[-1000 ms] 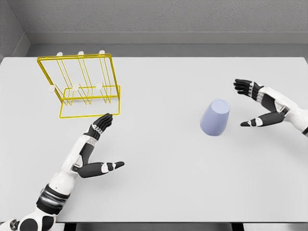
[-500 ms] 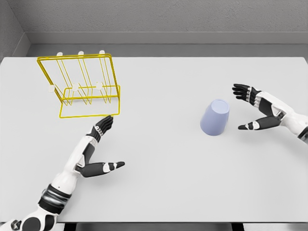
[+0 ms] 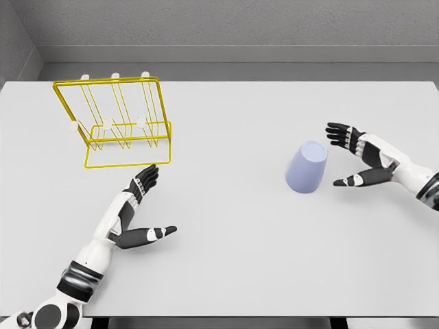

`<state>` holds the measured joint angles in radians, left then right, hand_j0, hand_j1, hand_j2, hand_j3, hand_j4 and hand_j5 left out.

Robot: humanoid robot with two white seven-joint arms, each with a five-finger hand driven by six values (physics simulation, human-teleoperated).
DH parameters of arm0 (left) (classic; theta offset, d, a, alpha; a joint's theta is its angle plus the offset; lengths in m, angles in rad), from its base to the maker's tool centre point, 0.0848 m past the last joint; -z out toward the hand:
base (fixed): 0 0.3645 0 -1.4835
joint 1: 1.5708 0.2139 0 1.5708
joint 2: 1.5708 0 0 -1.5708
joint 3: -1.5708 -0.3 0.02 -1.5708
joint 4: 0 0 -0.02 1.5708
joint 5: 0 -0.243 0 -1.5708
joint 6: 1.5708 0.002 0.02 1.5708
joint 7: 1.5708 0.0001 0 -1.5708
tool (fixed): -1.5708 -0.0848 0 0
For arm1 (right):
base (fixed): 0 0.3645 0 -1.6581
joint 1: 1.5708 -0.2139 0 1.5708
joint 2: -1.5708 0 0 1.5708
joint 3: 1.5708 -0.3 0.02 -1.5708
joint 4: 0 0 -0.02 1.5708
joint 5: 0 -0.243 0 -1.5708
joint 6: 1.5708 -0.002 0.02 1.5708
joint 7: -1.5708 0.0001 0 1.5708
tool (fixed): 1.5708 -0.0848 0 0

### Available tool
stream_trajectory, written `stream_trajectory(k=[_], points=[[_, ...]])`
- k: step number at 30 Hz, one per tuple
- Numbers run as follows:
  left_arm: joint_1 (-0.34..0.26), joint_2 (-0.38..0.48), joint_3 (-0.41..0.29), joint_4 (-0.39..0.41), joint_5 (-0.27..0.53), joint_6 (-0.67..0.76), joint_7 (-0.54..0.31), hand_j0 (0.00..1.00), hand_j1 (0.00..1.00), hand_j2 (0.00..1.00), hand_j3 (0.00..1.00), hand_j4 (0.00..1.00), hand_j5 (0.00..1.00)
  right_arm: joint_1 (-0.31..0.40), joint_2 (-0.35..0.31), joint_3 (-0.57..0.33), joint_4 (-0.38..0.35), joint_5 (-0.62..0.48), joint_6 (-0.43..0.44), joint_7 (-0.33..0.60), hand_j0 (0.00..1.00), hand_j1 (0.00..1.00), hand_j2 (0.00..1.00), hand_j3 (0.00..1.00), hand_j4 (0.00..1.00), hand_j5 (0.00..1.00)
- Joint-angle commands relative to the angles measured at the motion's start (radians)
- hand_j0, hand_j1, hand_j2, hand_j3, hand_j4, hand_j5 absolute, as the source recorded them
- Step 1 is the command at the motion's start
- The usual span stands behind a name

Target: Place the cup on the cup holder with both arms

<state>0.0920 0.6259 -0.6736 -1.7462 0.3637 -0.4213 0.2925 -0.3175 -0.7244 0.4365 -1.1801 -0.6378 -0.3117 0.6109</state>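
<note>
Head view of a white table (image 3: pixel 226 260) bounded at the rear by a grey wall. The cup (image 3: pixel 306 167), pale lavender and tapered, rests on the table to the right of centre, upside down so that its narrower closed end points straight up. All positions below are given relative to the cup.

The cup holder (image 3: pixel 115 123), a yellow wire rack with several upright prongs tipped in white, stands well apart to the left of the cup and farther back, near the table's rear left corner. No cup hangs on it.

The right hand (image 3: pixel 357 159) lies just to the right of the cup, close beside it but not touching. Its fingers (image 3: pixel 339 133) are spread and extended toward the cup's upper end, the thumb reaching toward the cup's lower side; the hand holds nothing.

The left hand (image 3: pixel 137 212) lies well to the left of the cup and nearer the camera, just in front of the cup holder's base. Its fingers (image 3: pixel 145 177) are extended and point toward the rack, the thumb splayed to the side; it grasps nothing.
</note>
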Motion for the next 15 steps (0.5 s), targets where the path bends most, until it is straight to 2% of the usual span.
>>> stream_trajectory(k=[1,10,15], points=[[0.002,0.002,0.002,-0.003,-0.002,0.002,-0.001,1.00,1.00,1.00,1.00,1.00,1.00,0.000,0.003,-0.001,0.004,-0.006,0.002,0.000,1.00,1.00,1.00,1.00,1.00,1.00],[0.000,0.002,0.003,-0.006,-0.002,0.004,-0.004,1.00,1.00,1.00,1.00,1.00,1.00,0.002,0.014,-0.002,0.008,-0.006,0.003,0.000,1.00,1.00,1.00,1.00,1.00,1.00],[0.000,0.000,0.003,-0.006,-0.002,0.002,-0.004,1.00,1.00,1.00,1.00,1.00,1.00,0.000,0.046,0.001,0.007,-0.005,0.003,0.000,1.00,1.00,1.00,1.00,1.00,1.00]])
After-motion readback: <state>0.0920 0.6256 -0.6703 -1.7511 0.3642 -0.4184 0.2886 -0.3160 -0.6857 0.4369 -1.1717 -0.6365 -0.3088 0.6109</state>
